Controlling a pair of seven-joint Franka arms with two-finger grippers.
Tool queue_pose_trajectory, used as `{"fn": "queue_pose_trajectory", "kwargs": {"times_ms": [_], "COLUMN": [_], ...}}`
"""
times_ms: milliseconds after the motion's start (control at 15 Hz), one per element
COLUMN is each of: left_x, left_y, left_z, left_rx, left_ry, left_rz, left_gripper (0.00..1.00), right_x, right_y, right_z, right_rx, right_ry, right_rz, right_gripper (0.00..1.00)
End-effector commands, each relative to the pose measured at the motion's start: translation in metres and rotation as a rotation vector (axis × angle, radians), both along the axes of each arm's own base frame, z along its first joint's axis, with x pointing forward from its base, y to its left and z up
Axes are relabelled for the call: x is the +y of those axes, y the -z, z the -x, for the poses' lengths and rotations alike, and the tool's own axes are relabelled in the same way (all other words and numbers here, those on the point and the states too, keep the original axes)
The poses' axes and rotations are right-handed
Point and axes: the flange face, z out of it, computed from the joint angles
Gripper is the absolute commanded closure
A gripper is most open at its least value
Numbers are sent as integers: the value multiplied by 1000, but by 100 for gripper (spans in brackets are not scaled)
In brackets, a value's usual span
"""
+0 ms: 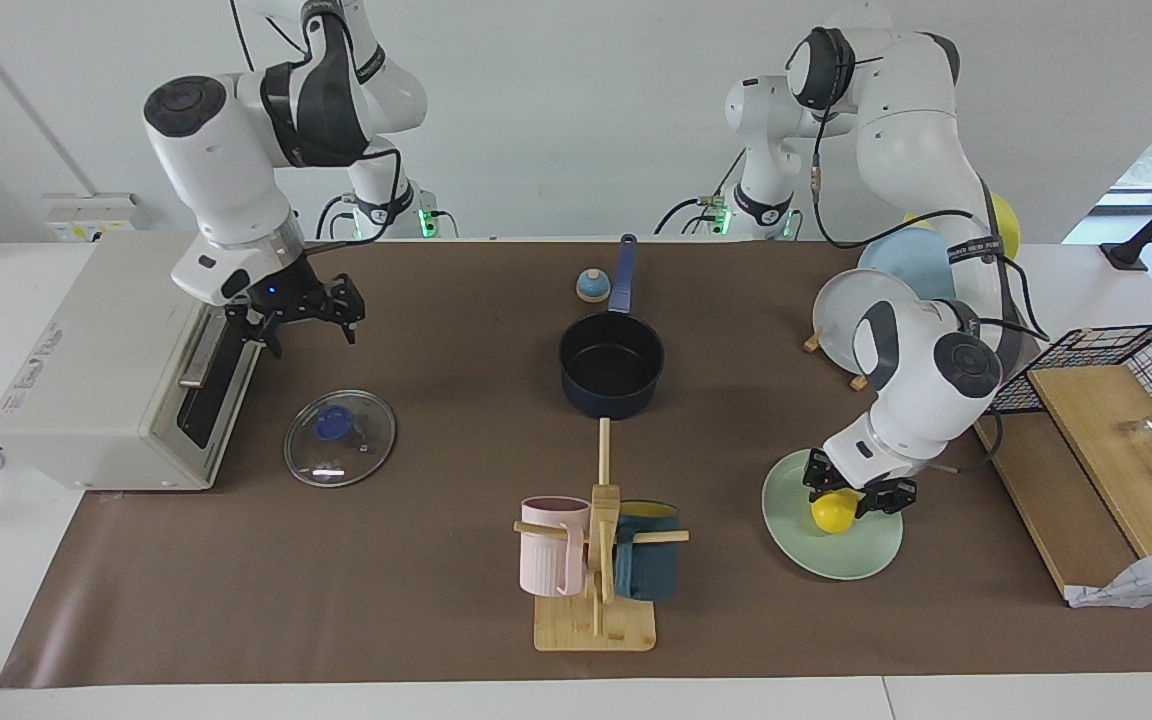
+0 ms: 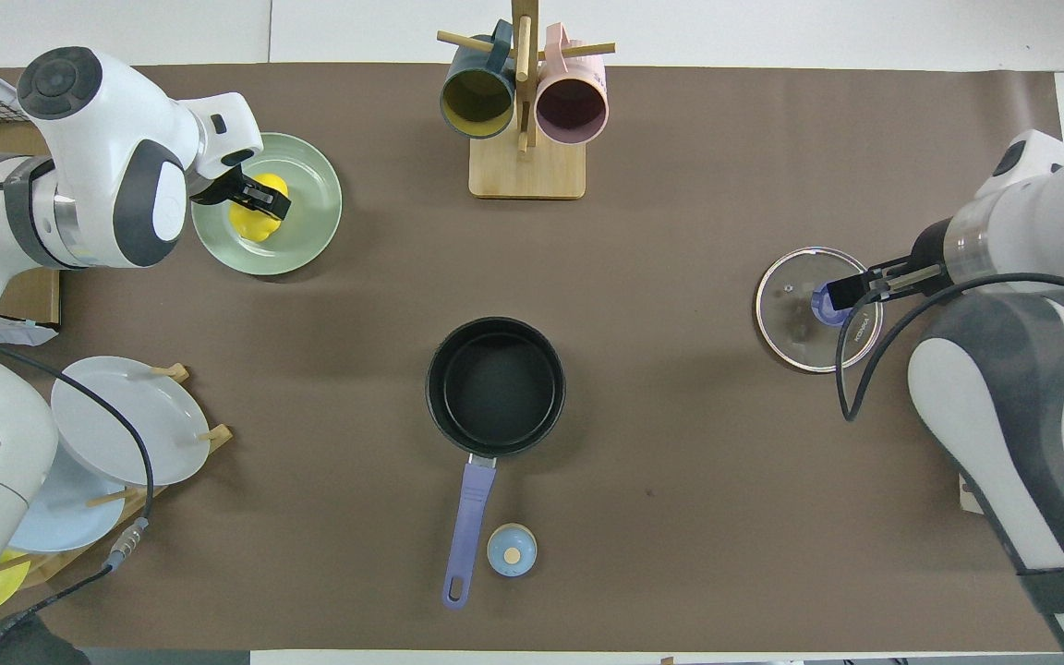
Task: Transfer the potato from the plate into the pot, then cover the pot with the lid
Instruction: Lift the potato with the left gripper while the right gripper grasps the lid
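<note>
Nearest the robots, at the middle of the table, a small blue-and-tan bell sits just beside the long blue handle of the pot. That handle points back toward the robots, and the pot's black interior holds nothing. Toward the left arm's end, a rack of upright plates stands at about the same depth, with a wire basket and a wooden board next to it near the table edge. Toward the right arm's end sits a white toaster oven. The right gripper hangs in the air just in front of that oven, higher than the lid and not touching it; its fingers stand apart with nothing between them. The lid lies flat on the brown mat, knob up, a little farther from the robots than the pot and well apart from it. Farther out, toward the left arm's end, the left gripper is down on the mint-green plate, one finger on each side of the yellow potato, pressed against it. The potato is over about the middle of the plate; whether it rests on the plate or is just lifted off cannot be told. Farthest out, at the middle, a wooden mug stand carries a pink mug and a dark teal mug.
</note>
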Motion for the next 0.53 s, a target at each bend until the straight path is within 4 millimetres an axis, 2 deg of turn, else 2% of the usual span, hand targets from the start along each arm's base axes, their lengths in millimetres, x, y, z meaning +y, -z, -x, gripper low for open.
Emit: {"fn": "queue_pose_trajectory", "kwargs": {"times_ms": [0, 133, 200, 267, 400, 467], "left_x": [9, 8, 6, 6, 2, -5], "left_y": [-5, -17, -32, -63, -118, -137], "left_z": [5, 3, 3, 6, 26, 39], "left_rx": [-16, -14, -5, -1, 36, 59], "left_ry": [4, -16, -41, -53, -119, -177], "left_rz": [-13, -5, 1, 12, 68, 72], "left_gripper": [100, 100, 100, 100, 100, 100], "right_x": [-3, -2, -5, -5, -16, -22], "right_y": [35, 55, 68, 77, 96, 106], "right_z": [0, -9, -13, -15, -17, -19], "right_rx": [7, 6, 15, 4, 0, 6], "right_ry": [-68, -82, -105, -133, -135, -126], "right_rz": [-12, -9, -7, -5, -2, -2], "right_gripper": [0, 0, 0, 0, 0, 0]}}
